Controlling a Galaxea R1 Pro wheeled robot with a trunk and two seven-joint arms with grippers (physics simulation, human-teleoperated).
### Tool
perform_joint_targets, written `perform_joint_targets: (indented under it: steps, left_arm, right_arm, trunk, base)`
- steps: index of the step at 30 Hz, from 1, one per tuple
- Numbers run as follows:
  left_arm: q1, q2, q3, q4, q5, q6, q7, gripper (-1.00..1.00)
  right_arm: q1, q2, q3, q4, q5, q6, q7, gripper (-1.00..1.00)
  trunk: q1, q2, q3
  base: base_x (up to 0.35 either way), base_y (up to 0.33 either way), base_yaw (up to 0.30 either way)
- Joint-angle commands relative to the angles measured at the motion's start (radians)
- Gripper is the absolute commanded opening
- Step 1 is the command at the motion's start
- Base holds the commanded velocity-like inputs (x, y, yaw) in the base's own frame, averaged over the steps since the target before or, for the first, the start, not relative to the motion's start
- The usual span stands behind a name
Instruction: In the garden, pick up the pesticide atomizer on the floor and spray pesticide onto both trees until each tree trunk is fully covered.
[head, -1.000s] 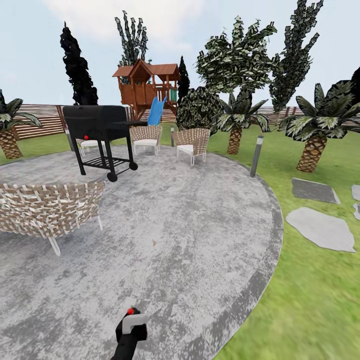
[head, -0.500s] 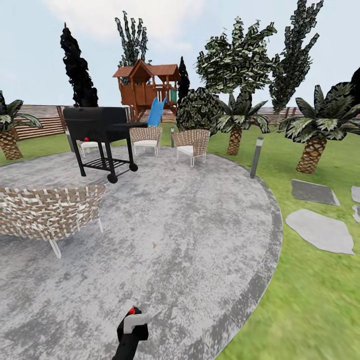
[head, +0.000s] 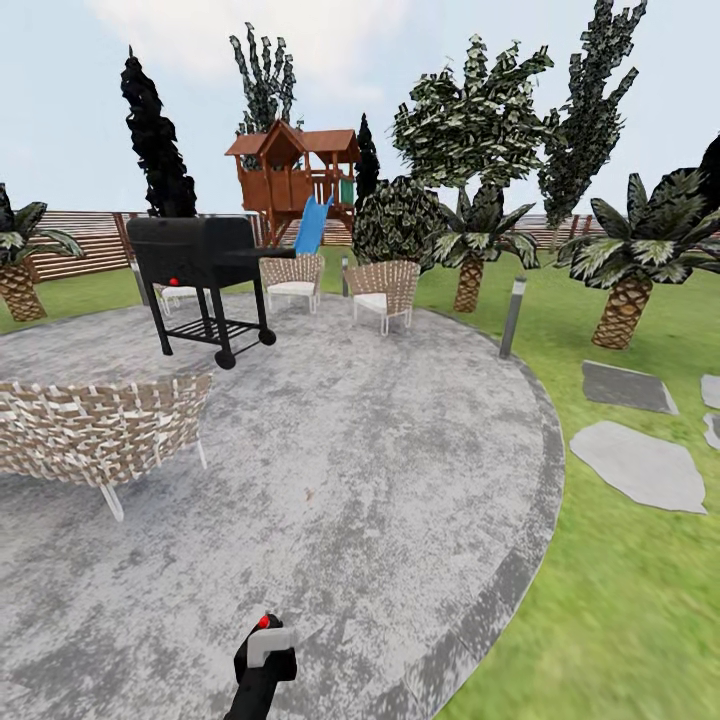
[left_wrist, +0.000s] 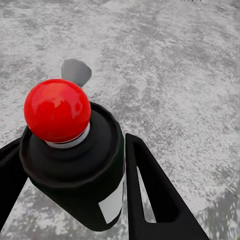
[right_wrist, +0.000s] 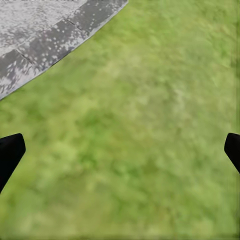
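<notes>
left gripper (left_wrist: 75, 195) clamps pesticide atomizer (left_wrist: 75, 155); right gripper (right_wrist: 120, 150) seemingly spread; over lawn (right_wrist: 150, 125)

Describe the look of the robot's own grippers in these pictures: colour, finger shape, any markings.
The left gripper has matte black fingers, flat and blade-like, one with a long slot cut through its length. No cables or markings show on them. Of the right gripper, two plain black fingertips show at the picture's edges, rounded, unmarked.
</notes>
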Motion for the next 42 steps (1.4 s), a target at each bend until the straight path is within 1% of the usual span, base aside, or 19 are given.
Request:
perform_joint_targets:
  steps: [1, 7, 9, 11, 14, 16, 21, 23, 24, 27, 30, 32, 33, 42]
  left_arm:
    - [-0.001, -0.001, 0.008, 0.001, -0.007, -0.003, -0.002, -1.0]
    - [-0.001, -0.001, 0.008, 0.001, -0.007, -0.003, -0.002, -1.0]
    - [0.011, 0.011, 0.017, 0.013, -0.005, 0.008, -0.014, -1.0]
    - [0.016, 0.022, 0.016, 0.025, -0.005, 0.02, -0.025, -1.0]
    - [0.016, 0.039, 0.016, 0.032, -0.005, 0.037, -0.041, -1.0]
    - [0.016, 0.049, 0.016, 0.032, -0.005, 0.048, -0.052, -1.0]
    - [0.016, 0.049, 0.016, 0.032, -0.005, 0.06, -0.08, -1.0]
    - [0.016, 0.049, 0.016, 0.032, -0.005, 0.06, -0.081, -1.0]
    - [0.022, 0.043, 0.015, 0.026, -0.004, 0.054, -0.075, -1.0]
    - [0.039, 0.026, 0.012, 0.01, -0.003, 0.037, -0.059, -1.0]
    - [0.057, 0.01, 0.011, -0.006, -0.003, 0.02, -0.043, -1.0]
    - [0.068, 0.008, 0.011, -0.017, -0.003, 0.009, -0.032, -1.0]
    - [0.072, 0.008, 0.011, -0.034, -0.003, -0.021, 0.007, -1.0]
    - [0.074, 0.007, 0.011, -0.036, -0.003, -0.023, 0.009, -1.0]
  right_arm:
    - [-0.001, 0.0, 0.001, 0.001, -0.009, -0.004, 0.003, 1.0]
    - [-0.001, 0.0, 0.001, 0.001, -0.006, -0.004, 0.004, 1.0]
    - [-0.001, 0.011, 0.004, 0.002, 0.006, -0.001, 0.002, 1.0]
    - [-0.001, 0.023, 0.004, 0.002, 0.018, 0.0, 0.003, 1.0]
    - [-0.001, 0.039, 0.004, 0.002, 0.021, 0.0, 0.003, 1.0]
    - [-0.001, 0.039, 0.004, 0.002, 0.021, 0.0, 0.003, 1.0]
    - [-0.001, 0.039, 0.004, 0.002, 0.021, 0.0, 0.003, 1.0]
    - [-0.001, 0.039, 0.004, 0.002, 0.021, 0.0, 0.003, 1.0]
    - [-0.001, 0.034, 0.004, 0.001, 0.016, -0.002, 0.003, 1.0]
    - [-0.001, 0.051, 0.004, -0.001, -0.001, -0.007, 0.002, 1.0]
    - [-0.001, 0.058, 0.004, -0.002, -0.007, -0.009, 0.002, 1.0]
    - [-0.001, 0.059, 0.003, -0.002, -0.008, -0.009, 0.002, 1.0]
    - [-0.001, 0.06, 0.004, -0.002, -0.008, -0.01, 0.002, 1.0]
    - [-0.002, 0.061, 0.005, -0.002, -0.009, -0.01, 0.002, 1.0]
  trunk:
    - [-0.004, 0.007, 0.002]
    - [-0.027, 0.049, 0.021]
    - [-0.027, 0.049, 0.021]
    - [-0.027, 0.049, 0.021]
    - [-0.027, 0.049, 0.021]
    - [-0.027, 0.049, 0.021]
    - [-0.027, 0.049, 0.021]
    - [-0.027, 0.049, 0.021]
    - [-0.027, 0.049, 0.021]
    - [-0.027, 0.049, 0.021]
    - [-0.027, 0.049, 0.021]
    - [-0.027, 0.049, 0.021]
    - [-0.027, 0.049, 0.021]
    - [-0.027, 0.049, 0.021]
  base:
    - [0.0, 0.0, 0.0]
    - [0.0, 0.0, 0.0]
    - [0.0, 0.0, 0.0]
    - [0.0, 0.0, 0.0]
    - [0.0, 0.0, 0.0]
    - [0.0, 0.0, 0.0]
    - [0.0, 0.0, 0.0]
    - [0.0, 0.0, 0.0]
    - [0.064, 0.0, -0.004]
    - [0.206, 0.0, -0.089]
    - [0.291, 0.0, -0.213]
    - [0.322, 0.0, -0.264]
    - [0.331, 0.0, -0.28]
    - [0.34, -0.005, -0.295]
